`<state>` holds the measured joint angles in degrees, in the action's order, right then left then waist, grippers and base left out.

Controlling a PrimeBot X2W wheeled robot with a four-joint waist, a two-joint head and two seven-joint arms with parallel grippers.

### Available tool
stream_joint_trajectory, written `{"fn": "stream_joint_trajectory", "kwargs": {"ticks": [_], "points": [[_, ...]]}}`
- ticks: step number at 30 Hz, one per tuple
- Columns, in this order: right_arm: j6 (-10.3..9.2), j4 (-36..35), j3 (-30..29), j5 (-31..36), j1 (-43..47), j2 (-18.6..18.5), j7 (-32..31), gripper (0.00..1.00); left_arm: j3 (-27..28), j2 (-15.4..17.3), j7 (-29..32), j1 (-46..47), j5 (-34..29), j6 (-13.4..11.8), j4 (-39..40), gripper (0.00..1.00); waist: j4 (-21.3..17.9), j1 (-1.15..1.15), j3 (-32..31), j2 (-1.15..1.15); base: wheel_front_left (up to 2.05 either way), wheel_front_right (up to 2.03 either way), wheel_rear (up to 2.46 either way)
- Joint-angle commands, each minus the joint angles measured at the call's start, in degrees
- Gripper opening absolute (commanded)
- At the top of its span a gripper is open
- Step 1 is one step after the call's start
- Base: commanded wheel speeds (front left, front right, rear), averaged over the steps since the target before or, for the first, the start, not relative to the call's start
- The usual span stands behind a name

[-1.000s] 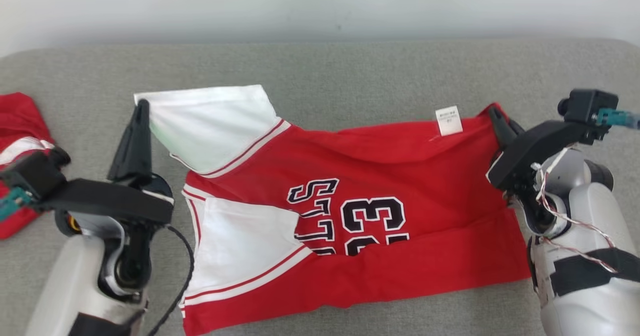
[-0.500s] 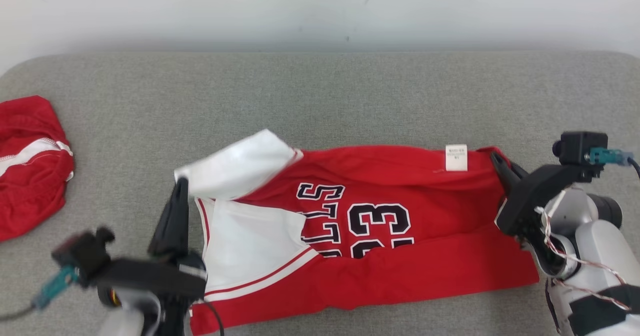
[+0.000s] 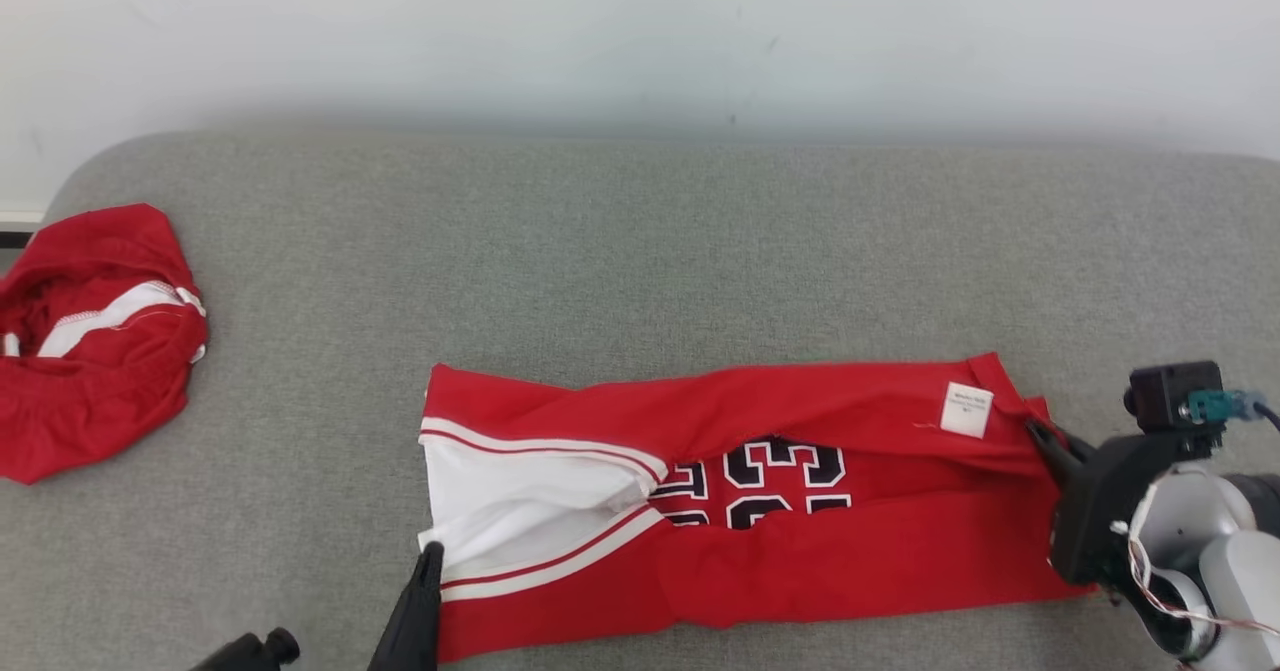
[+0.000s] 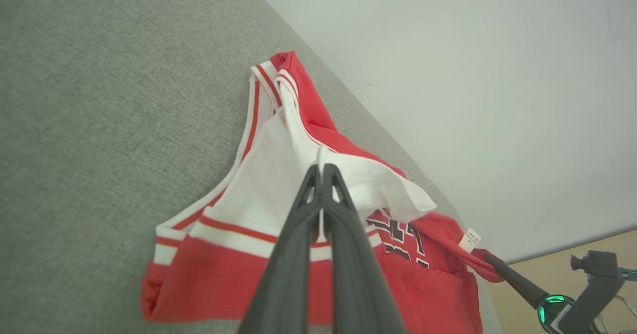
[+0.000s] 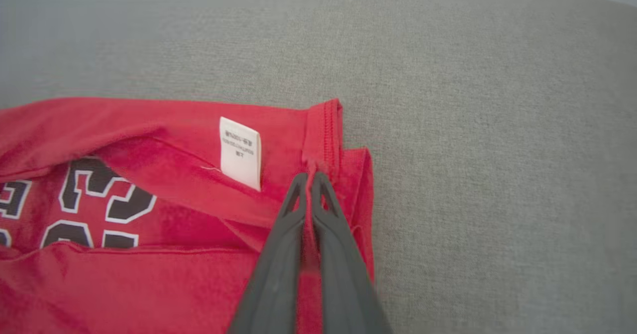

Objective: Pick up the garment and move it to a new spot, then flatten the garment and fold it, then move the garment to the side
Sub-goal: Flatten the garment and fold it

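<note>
You're looking down on the grey padded surface (image 3: 640, 251), which is stretching right across the head view with the pale wall (image 3: 640, 31) running behind it. The red jersey (image 3: 800, 571) is lying on its near half, drawn out long from left to right. Its far edge is folding over toward you, so the black-and-white numbers are just peeking out through the middle, and the white panel with its red stripes is sitting at the left end. Well apart on the far left, a second red garment (image 3: 90, 381) is lying bunched up near the edge of the surface. Your left gripper (image 3: 428, 556) is poking in from the bottom edge at the jersey's left end, and the left wrist view is showing its fingers pressing together with a fold of the white cloth pinched between the tips. Your right gripper (image 3: 1035, 431) is sitting at the jersey's right end, fingers clamping on the red hem at the corner, just beside the small white label (image 3: 966, 410)
</note>
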<state>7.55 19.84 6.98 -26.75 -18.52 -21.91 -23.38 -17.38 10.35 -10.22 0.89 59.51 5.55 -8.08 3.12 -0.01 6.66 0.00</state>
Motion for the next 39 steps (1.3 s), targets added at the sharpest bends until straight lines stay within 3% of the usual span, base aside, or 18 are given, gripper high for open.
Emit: {"fn": "stream_joint_trajectory", "kwargs": {"ticks": [1, 9, 12, 13, 14, 15, 16, 17, 21, 23, 28, 34, 39], "points": [[-0.14, -0.06, 0.41, 0.71, 1.33, -1.12, -0.55, 0.0, -0.09, -0.17, -0.07, -1.1, -0.02, -0.13, -0.11, 0.0, 0.62, 0.01, -0.87, 0.0, 0.0, 0.0, 0.0], [-0.14, 0.29, 0.3, 3.43, 3.68, -1.68, -0.56, 0.0, -0.36, 0.2, 1.55, -3.62, 1.44, -1.12, -0.81, 0.0, 0.55, 0.01, -1.6, 0.0, 0.0, 0.0, 0.0], [-0.14, 0.87, -0.25, 4.18, 3.88, -1.2, -0.21, 0.11, -0.86, -0.12, 1.57, -4.39, 1.54, -1.1, -1.39, 0.0, 0.9, 0.01, -1.77, 0.0, 0.0, 0.0, 0.0], [-0.14, 1.17, -0.53, 4.35, 4.14, -0.88, -0.29, 0.38, -1.25, -0.25, 1.78, -4.29, 1.35, -1.06, -1.88, 0.0, 1.04, 0.01, -1.84, 0.0, 0.0, 0.0, 0.0], [-0.14, 1.9, -1.37, 4.26, 4.42, -0.34, -0.75, 1.0, -1.62, -0.31, 1.79, -3.94, 0.75, -1.23, -2.33, 0.0, 1.13, 0.01, -1.95, 0.0, 0.0, 0.0, 0.0], [-0.14, 2.19, -1.92, 4.36, 4.52, 0.16, -1.05, 1.0, -1.91, -0.34, 1.67, -3.44, 0.16, -1.37, -2.96, 0.0, 1.19, 0.01, -2.06, 0.0, 0.0, 0.0, 0.0], [-0.14, 2.03, -2.27, 4.43, 4.5, 0.71, -1.03, 1.0, -2.18, -0.43, 1.49, -3.02, -0.34, -1.46, -3.68, 0.42, 1.22, 0.01, -2.2, 0.0, 0.0, 0.0, 0.0], [-0.14, 1.78, -2.94, 4.61, 4.42, 1.14, -0.94, 1.0, -2.46, -0.22, 1.21, -2.6, -1.23, -1.81, -4.43, 1.0, 1.2, 0.01, -2.42, 0.0, 0.0, 0.0, 0.0], [-0.14, -0.16, -6.84, 2.99, 5.95, 3.97, -1.91, 1.0, -2.61, 1.42, -1.39, -1.55, -5.6, -3.26, -6.27, 1.0, 1.14, 0.01, -3.51, 0.0, 0.0, 0.0, 0.0], [-0.14, -2.74, -10.81, 2.46, 8.42, 5.99, -4.94, 1.0, -1.74, 3.75, -4.01, -1.67, -11.6, -4.8, -5.97, 1.0, 1.12, 0.01, -4.4, 0.0, 0.0, 0.0, 0.0], [-0.14, -9.04, -18.85, 6.9, 11.7, 9.48, -11.37, 1.0, 3.39, 4.68, -4.97, -2.05, -23.98, -7.13, 1.07, 1.0, 1.22, 0.01, -5.65, 0.0, 0.0, 0.0, 0.0], [-0.14, -14.25, -24.72, 13.16, 10.61, 14.48, -15.86, 1.0, 8.17, 2.47, -4.98, -4.41, -34.15, -5.11, 9.26, 1.0, 1.28, 0.01, -6.21, 0.0, 0.0, 0.0, 0.0], [-0.14, -13.65, -26.57, 17.96, 7.37, 17.29, -19.79, 1.0, 10.67, 0.56, -4.99, -5.94, -38.43, -2.45, 12.27, 1.0, 1.59, 0.01, -5.7, 0.0, 0.0, 0.0, 0.0]]}}
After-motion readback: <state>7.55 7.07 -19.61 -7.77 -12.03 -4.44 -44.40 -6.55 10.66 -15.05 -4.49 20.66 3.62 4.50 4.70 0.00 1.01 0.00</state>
